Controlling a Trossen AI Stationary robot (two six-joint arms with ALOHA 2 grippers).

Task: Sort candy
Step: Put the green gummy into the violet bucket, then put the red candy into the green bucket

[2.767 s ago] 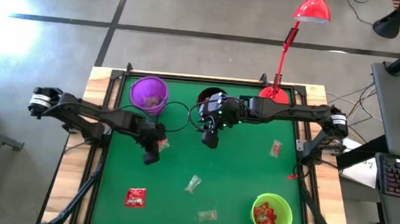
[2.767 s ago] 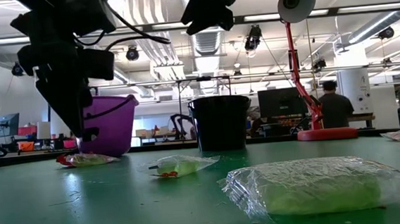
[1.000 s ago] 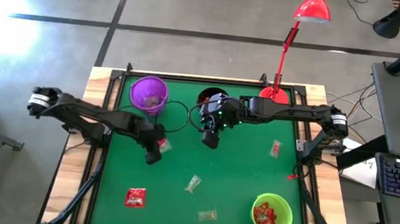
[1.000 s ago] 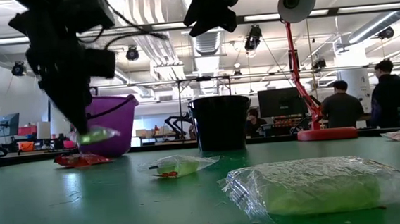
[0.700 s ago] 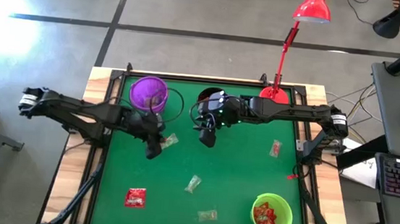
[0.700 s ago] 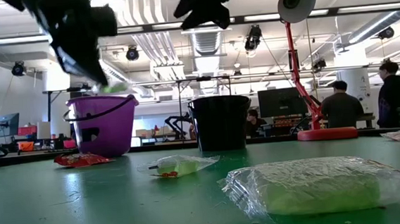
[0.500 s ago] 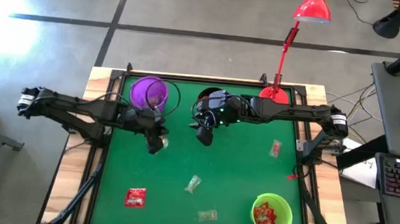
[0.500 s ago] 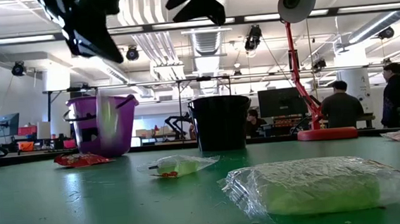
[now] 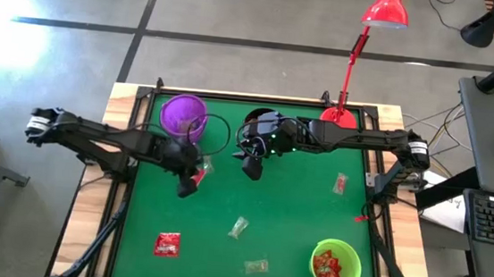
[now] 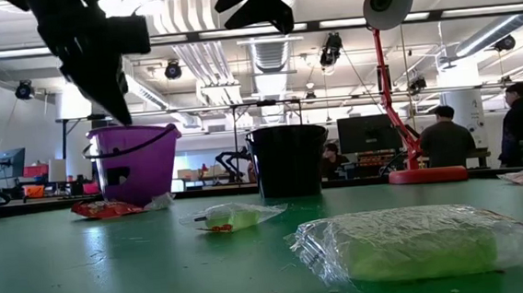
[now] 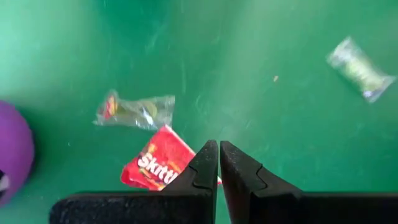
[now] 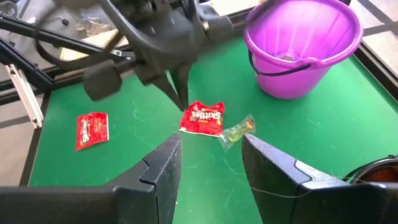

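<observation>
My left gripper (image 11: 219, 163) is shut on nothing and hangs above the table just in front of the purple cup (image 9: 183, 115). Under it a red candy pack (image 11: 158, 165) lies flat, with a clear-wrapped green candy (image 11: 134, 111) beside it on the cloth. My right gripper (image 12: 211, 168) stands open and empty in the air near the black cup (image 9: 258, 120), looking toward the left gripper (image 12: 180, 93). More candy lies flat on the green table: a red pack (image 9: 167, 244), two clear ones (image 9: 238, 227) (image 9: 256, 266) and one at the right (image 9: 340, 183).
A green cup (image 9: 336, 265) with red candy inside stands at the near right. A red desk lamp (image 9: 343, 116) is fixed at the far edge. A cable loops by the purple cup. People stand in the room beyond the table (image 10: 441, 143).
My left gripper rose with the clear-wrapped green candy toward the purple cup. The candy dropped out of the fingers, fell in front of the cup and now lies on the table beside the red pack.
</observation>
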